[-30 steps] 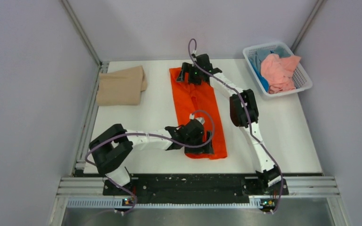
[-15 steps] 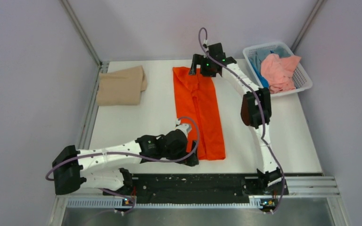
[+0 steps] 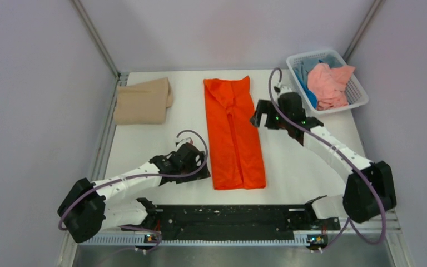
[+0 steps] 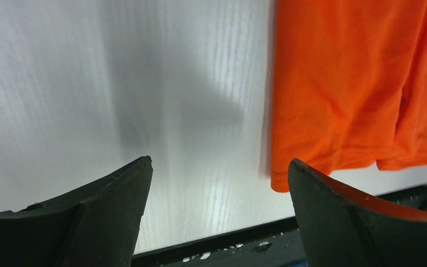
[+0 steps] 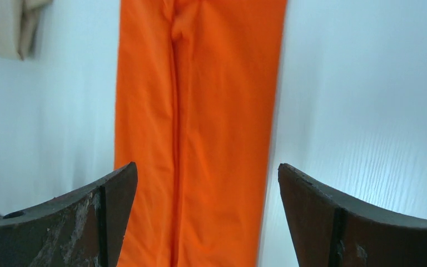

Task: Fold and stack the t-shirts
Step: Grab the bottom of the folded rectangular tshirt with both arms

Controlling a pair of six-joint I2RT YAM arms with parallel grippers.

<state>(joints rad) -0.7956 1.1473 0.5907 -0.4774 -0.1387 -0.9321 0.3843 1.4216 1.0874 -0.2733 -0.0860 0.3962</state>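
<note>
The orange t-shirt (image 3: pixel 233 133) lies flat as a long narrow strip down the middle of the counter (image 3: pixel 322 161). The left pincer (image 3: pixel 199 171) hovers just beside its near left corner, jaws wide and holding nothing. The right pincer (image 3: pixel 259 115) hangs beside the strip's right edge, also wide and empty. A folded tan t-shirt (image 3: pixel 143 101) sits at the far left. The white basket (image 3: pixel 361 92) at the far right holds a salmon-pink t-shirt (image 3: pixel 328 86) over what looks like a blue t-shirt (image 3: pixel 309 69).
</note>
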